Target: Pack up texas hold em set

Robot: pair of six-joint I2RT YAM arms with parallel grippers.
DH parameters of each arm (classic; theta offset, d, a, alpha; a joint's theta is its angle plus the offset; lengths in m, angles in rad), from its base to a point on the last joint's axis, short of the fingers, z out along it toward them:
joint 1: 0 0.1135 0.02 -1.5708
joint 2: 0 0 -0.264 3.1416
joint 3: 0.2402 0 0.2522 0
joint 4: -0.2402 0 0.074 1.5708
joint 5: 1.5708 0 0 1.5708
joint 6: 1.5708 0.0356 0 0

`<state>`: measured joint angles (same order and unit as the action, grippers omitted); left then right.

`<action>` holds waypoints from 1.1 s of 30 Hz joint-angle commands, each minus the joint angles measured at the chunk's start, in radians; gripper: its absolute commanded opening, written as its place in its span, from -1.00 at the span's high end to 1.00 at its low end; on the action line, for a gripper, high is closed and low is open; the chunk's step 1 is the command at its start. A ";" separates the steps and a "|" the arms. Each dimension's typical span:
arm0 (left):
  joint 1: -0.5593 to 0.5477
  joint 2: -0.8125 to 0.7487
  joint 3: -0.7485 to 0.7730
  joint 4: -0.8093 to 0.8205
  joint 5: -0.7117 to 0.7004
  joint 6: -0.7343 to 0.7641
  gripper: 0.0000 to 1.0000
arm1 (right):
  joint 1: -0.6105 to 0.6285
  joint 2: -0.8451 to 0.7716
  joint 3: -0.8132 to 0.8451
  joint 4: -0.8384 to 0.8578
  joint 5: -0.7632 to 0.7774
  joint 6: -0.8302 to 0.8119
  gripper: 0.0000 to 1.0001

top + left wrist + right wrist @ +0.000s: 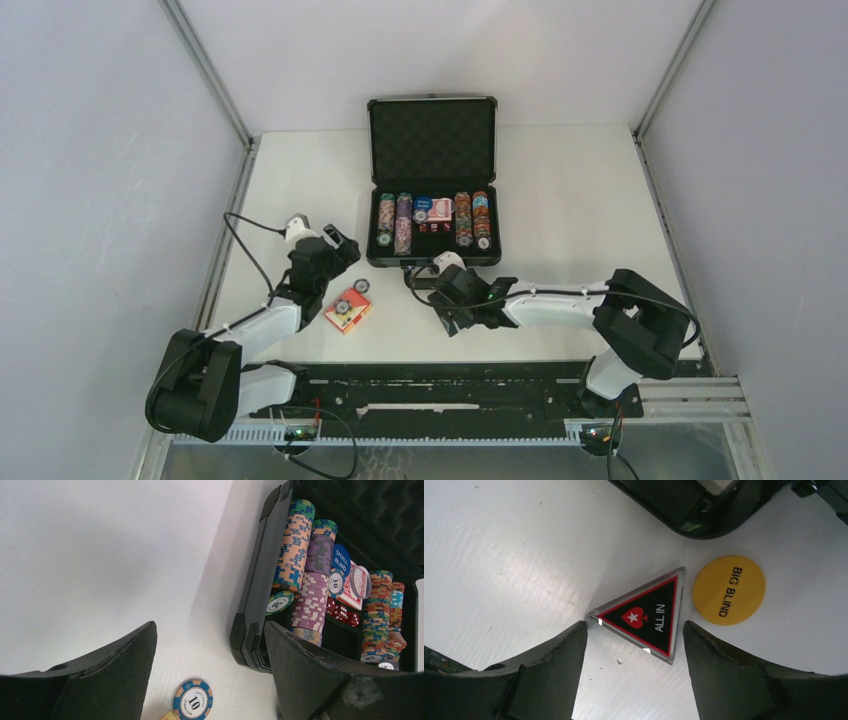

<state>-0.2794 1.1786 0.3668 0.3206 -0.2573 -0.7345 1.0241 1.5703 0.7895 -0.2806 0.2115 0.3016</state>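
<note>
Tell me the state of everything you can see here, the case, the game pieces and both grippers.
Case: open, lid upright.
Chips: stacked in rows inside case.
Card box: flat on table, outside case.
Blue chip: loose on table, outside case.
All-in triangle: flat on table, not gripped.
Big blind button: flat on table, unpacked.
Left gripper: open, empty.
Right gripper: open, empty.

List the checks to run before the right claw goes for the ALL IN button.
1. Right claw open: ok.
2. ALL IN button flat on the table, between the claw's tips: ok.
3. BIG BLIND button apart from it: ok.
4. Case lid up: ok.
5. Free slot inside for the button: cannot tell.
6. Left claw open, holding nothing: ok.
</note>
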 commanded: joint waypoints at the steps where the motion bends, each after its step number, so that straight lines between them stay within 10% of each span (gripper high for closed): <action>1: -0.006 -0.017 -0.002 0.019 -0.006 -0.016 -0.66 | 0.020 -0.069 0.020 -0.043 0.061 0.024 -0.55; 9: -0.005 -0.085 0.029 -0.135 -0.123 -0.078 -0.58 | 0.119 -0.095 0.066 0.152 0.003 -0.047 -0.55; 18: -0.222 -0.370 -0.059 -0.139 -0.111 0.272 -0.68 | 0.100 -0.086 0.144 0.188 0.031 -0.112 -0.59; 33: -0.343 -0.362 0.003 -0.740 -0.498 -0.278 -0.12 | -0.100 -0.399 -0.088 0.195 -0.116 -0.073 -0.56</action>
<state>-0.6193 0.7727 0.3466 -0.3141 -0.6590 -0.8764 0.9375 1.2324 0.7261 -0.1177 0.1463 0.2119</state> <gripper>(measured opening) 0.577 0.785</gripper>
